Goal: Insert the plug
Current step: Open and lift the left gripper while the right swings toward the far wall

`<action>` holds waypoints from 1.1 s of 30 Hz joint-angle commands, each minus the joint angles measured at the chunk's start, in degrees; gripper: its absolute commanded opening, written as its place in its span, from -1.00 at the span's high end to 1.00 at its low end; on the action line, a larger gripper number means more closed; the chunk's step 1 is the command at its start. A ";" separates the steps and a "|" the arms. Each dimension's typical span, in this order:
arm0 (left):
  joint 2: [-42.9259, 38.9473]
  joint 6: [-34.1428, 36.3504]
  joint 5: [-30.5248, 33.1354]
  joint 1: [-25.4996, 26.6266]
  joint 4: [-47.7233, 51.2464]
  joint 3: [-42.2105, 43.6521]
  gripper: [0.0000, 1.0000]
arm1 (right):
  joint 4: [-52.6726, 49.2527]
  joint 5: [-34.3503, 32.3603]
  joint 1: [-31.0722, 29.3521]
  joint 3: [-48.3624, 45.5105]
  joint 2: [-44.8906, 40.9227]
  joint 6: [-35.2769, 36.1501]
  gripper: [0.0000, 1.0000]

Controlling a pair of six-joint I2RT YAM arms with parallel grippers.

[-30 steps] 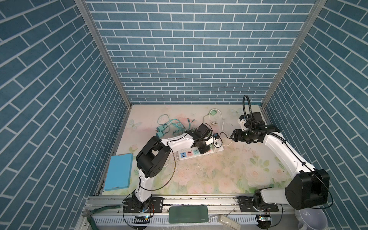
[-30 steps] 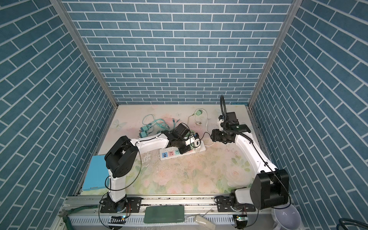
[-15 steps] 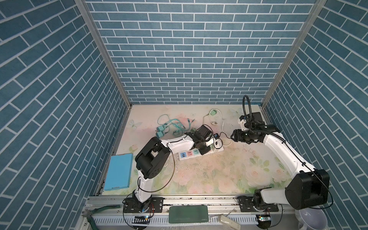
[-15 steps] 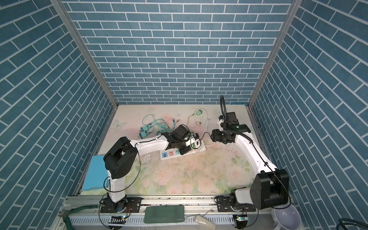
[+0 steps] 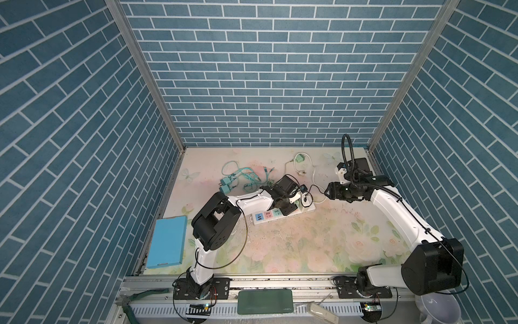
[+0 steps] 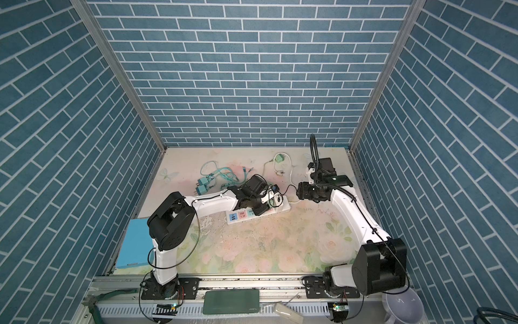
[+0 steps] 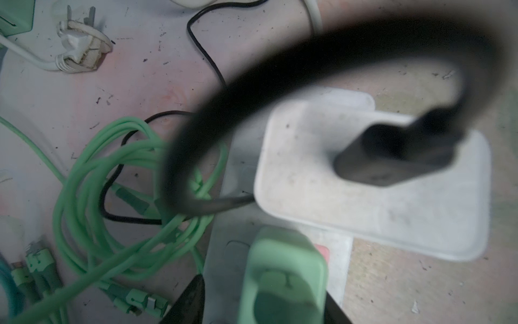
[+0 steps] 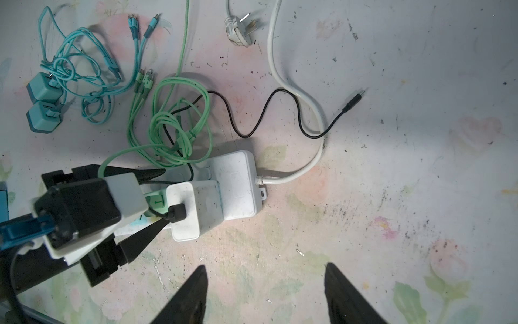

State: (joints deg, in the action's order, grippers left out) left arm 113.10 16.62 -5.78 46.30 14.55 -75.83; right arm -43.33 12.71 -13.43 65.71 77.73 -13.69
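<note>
So the left gripper (image 7: pixel 263 289) is parked right over the power strip (image 5: pixel 269 216), with the green plug (image 7: pixel 283 280) sitting between its fingers. The jaws look spread, not pinching. In the left wrist view there's a visible gap between one fingertip (image 7: pixel 196 291) and the plug's side. The other fingertip sits right at the plug's edge, and I can't tell if it actually touches.

The plug stands upright on the face of the strip, with a bit of pink socket peeking out beside it. Whether the prongs are all the way in, I can't tell from these shots.

Just past the left fingertips, close to the green plug's far side, is a white adapter (image 8: pixel 193 210) with a black USB connector (image 7: pixel 392 160) stuck in its top. Its thin black cable (image 8: pixel 252 112) snakes away across the floral mat (image 5: pixel 308 246). A coil of green cable (image 8: pixel 173 126) lies off to one side of the left gripper.

The right gripper (image 8: pixel 265 266) hovers with its jaws wide apart and nothing between them. It points at the strip's cord end, but it's clearly apart from the strip. The strip's white cord (image 8: pixel 294 92) runs off ahead of it. Further out ahead of it are a loose white three-pin plug (image 8: pixel 238 30) and two teal chargers (image 8: pixel 43 106), well away from both grippers.
</note>
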 commanded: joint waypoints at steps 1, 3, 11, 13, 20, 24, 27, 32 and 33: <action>1.90 0.60 3.62 -0.64 8.24 3.72 -0.18 | -0.88 0.17 0.24 -0.48 -0.17 -1.25 -0.34; 0.72 0.60 2.86 -0.85 8.78 3.96 -0.22 | -0.79 0.21 0.20 -0.45 0.22 -1.25 -0.33; -4.28 0.52 0.86 -0.95 10.39 6.32 -0.28 | 0.82 0.91 0.23 -0.48 1.69 -1.90 -0.34; -5.74 0.44 0.38 -0.95 10.59 7.09 -0.29 | 1.85 1.06 0.20 -0.25 2.50 -2.20 -0.35; -12.17 -0.60 0.71 -0.96 11.20 10.17 -0.33 | 9.06 -0.67 0.09 7.45 13.45 -1.64 -0.35; -16.03 -1.57 1.53 -0.95 10.24 11.47 -0.36 | 12.60 -4.91 -0.55 17.20 25.10 -2.39 -0.33; -17.96 -1.76 3.41 -1.25 9.82 11.67 -0.39 | 11.77 -9.71 -2.68 26.53 33.55 -0.86 -0.29; -19.63 -2.20 5.84 -3.92 9.64 10.54 -0.40 | 10.90 -11.87 -5.96 40.00 43.63 1.11 -0.19; -20.09 -2.54 5.83 -4.73 9.26 10.32 -0.40 | 10.21 -11.78 -6.38 42.98 45.85 1.43 -0.18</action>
State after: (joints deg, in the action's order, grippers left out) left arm 94.21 15.11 -1.89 43.72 23.66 -64.66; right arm -32.27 3.33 -18.13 100.97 120.01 -14.22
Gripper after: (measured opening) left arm 0.702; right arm 0.595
